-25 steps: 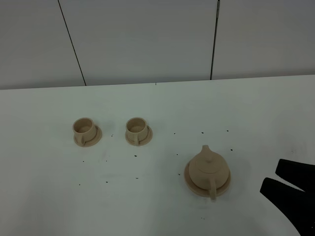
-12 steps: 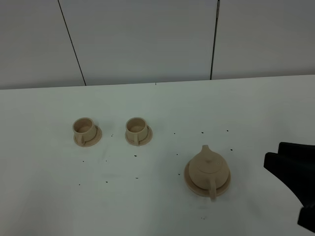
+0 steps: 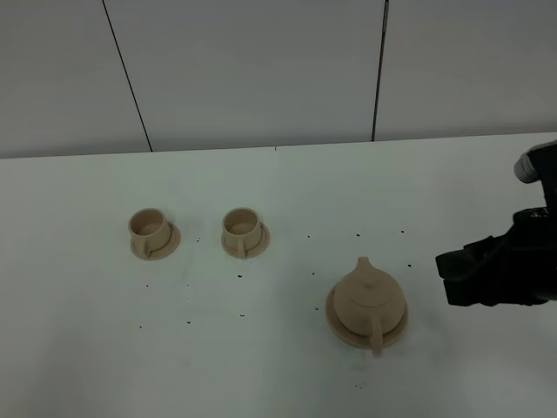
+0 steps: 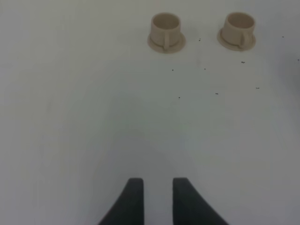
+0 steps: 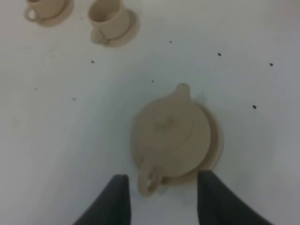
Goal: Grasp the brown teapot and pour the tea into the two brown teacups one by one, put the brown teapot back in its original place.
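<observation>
The brown teapot [image 3: 369, 299] stands upright on its round saucer [image 3: 345, 333] at the table's front right, spout toward the back and loop handle toward the front. My right gripper [image 3: 449, 277] hovers just right of it, open and holding nothing. In the right wrist view, the teapot [image 5: 171, 133] sits on the saucer [image 5: 216, 140]. Its handle lies between the spread fingers of that gripper [image 5: 162, 177], untouched. The two brown teacups [image 3: 149, 226] [image 3: 241, 226] rest on small saucers at the left. In the left wrist view, my left gripper [image 4: 157, 187] shows a narrow empty gap, well short of both cups [image 4: 165, 27] [image 4: 240, 26].
Small dark specks dot the white table [image 3: 278, 287] between the cups and the teapot. A pale panelled wall [image 3: 261, 70] rises behind the table's far edge.
My right gripper has risen from the lower right corner and swung left toward the teapot. The teapot and both cups have stayed where they were.
</observation>
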Motion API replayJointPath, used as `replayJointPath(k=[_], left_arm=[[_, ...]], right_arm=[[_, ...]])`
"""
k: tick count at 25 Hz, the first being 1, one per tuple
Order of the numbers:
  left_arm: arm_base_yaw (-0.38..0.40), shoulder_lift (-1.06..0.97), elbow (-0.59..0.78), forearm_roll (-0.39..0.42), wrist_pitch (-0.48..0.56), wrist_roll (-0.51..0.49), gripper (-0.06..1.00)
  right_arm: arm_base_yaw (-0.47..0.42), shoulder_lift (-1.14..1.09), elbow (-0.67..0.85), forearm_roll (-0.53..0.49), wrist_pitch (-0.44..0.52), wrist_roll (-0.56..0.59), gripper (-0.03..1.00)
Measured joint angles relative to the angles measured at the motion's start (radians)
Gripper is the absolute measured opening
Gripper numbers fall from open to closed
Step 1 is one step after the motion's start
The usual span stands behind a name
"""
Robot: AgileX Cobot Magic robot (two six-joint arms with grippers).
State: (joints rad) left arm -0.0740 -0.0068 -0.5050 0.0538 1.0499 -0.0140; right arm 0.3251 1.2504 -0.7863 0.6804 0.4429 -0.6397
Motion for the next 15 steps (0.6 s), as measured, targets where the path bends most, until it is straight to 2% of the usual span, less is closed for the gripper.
replayJointPath(k=[4,8,12,15], left_arm=[[0.0,0.0,0.0,0.0,0.0,0.0,0.23],[0.0,0.0,0.0,0.0,0.0,0.0,0.23],[0.0,0.0,0.0,0.0,0.0,0.0,0.23],[0.0,0.0,0.0,0.0,0.0,0.0,0.23]], right_arm=[[0.0,0.072,-0.06,-0.013,0.052,0.026,0.41],[0.001,0.085,-0.105,-0.048,0.118,0.099,0.42],[0.035,0.085,-0.156,-0.185,0.121,0.125,0.39],[0.069,0.085,-0.195,-0.347,0.15,0.237,0.38]])
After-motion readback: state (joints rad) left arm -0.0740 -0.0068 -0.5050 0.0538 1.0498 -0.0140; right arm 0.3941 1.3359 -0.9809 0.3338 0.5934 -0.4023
